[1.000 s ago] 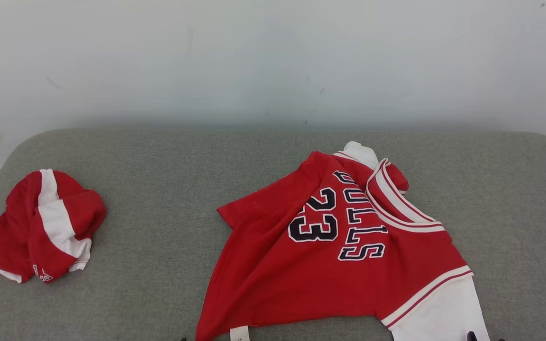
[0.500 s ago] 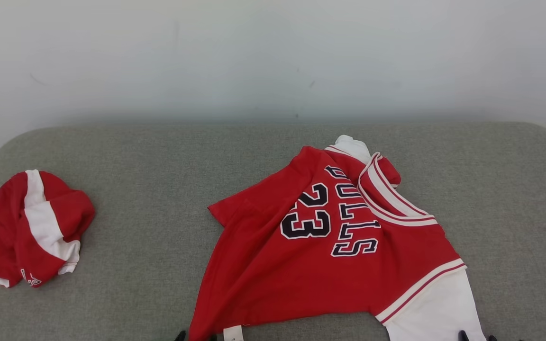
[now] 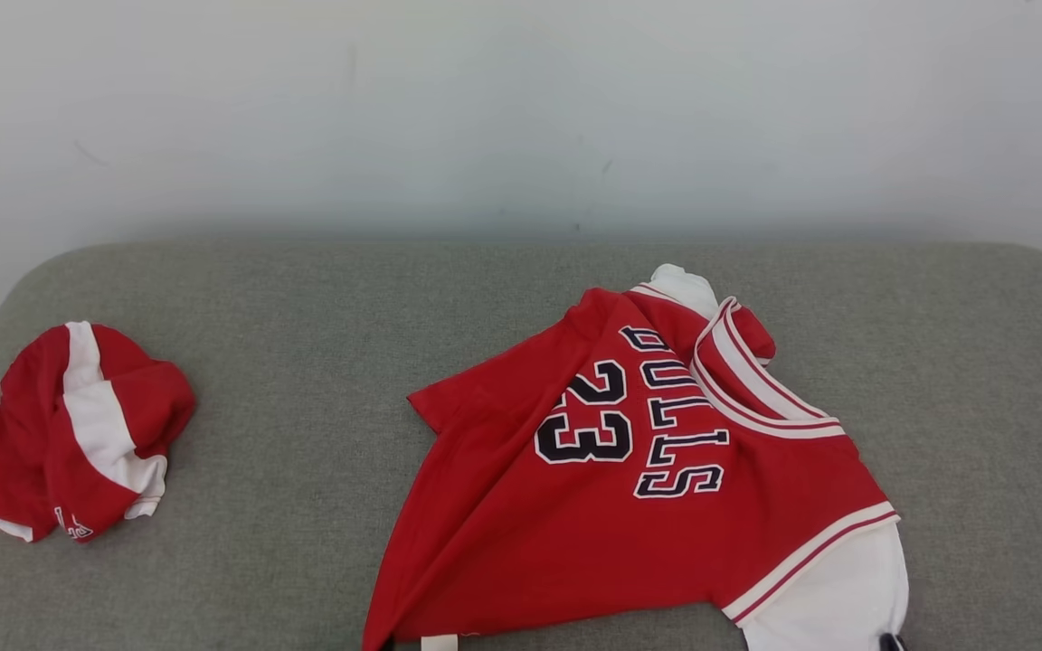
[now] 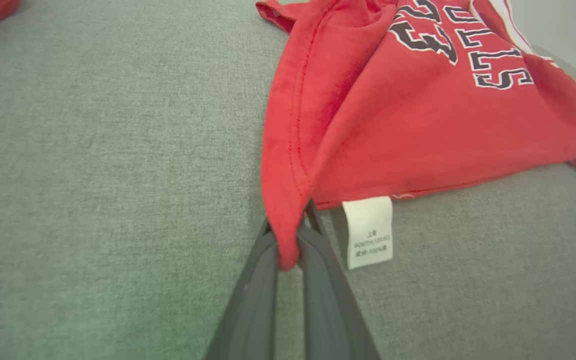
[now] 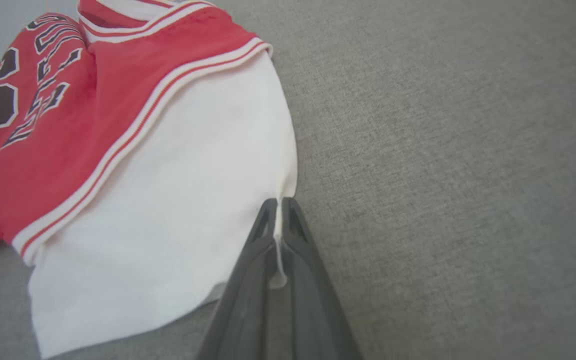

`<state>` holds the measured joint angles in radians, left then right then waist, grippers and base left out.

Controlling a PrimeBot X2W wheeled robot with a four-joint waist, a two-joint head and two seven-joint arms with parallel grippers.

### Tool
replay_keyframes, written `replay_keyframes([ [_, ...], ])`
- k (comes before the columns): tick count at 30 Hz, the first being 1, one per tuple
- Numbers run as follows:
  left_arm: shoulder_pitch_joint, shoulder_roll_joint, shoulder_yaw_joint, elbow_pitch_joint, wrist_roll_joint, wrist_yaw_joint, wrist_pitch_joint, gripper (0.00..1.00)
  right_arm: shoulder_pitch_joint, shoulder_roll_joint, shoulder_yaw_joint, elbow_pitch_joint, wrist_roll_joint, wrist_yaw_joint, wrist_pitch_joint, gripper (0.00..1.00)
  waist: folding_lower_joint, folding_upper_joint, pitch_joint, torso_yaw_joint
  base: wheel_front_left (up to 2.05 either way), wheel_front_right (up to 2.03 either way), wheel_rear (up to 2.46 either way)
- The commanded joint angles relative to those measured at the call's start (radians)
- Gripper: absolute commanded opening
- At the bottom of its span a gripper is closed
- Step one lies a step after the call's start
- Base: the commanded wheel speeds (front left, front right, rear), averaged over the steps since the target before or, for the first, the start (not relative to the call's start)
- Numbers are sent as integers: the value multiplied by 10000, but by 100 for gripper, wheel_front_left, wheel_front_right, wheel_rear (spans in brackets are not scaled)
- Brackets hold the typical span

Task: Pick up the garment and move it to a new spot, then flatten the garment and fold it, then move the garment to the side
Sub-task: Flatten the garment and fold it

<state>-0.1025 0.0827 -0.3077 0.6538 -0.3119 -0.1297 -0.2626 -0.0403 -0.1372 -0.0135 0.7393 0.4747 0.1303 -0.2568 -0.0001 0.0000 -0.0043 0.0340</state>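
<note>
The red jersey [image 3: 629,470], printed with "BULLS" and "23", lies spread but wrinkled on the grey upholstered surface [image 3: 322,307], right of centre in the head view, with its collar toward the white wall [image 3: 521,108] and its near edge at the bottom of that view. Both arms reach in low from the near side, their fingers lying almost flat along the cushion and pointing away from the robot. The left gripper [image 4: 289,227] is clamped on the jersey's near left corner: the red hem is pinched between the two dark fingers, and the cloth rises from them in a taut ridge. A white care label [image 4: 369,230] hangs from the hem just beside that grip. The right gripper [image 5: 279,205] is pressed tight on the edge of the white sleeve [image 5: 168,200] at the jersey's near right corner, a thin fold of white cloth caught between its fingers. A crumpled red-and-white garment [image 3: 69,434] sits well apart at the surface's far left.
</note>
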Motion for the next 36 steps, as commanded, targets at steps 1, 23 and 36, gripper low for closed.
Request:
replay_keyframes([
  [1, 41, 109, 41, -212, -95, 14, -34, 0, 22, 99, 84, -381, 509, 11, 108, 0, 1, 0, 92, -41, 0, 0, 0],
  [23, -11047, 2445, -2803, -876, -2135, 3, 2521, 0, -10221, -1247, 818, -1502, 1990, 11, 3073, 0, 1, 0, 3999, -417, 0, 0, 0],
  [36, -17538, 2389, -3627, 1756, -3100, 7, 2719, 0, -17484, -1007, 35, 2210, 851, 12, 2608, 0, 1, 0, 5867, -809, 0, 0, 0],
])
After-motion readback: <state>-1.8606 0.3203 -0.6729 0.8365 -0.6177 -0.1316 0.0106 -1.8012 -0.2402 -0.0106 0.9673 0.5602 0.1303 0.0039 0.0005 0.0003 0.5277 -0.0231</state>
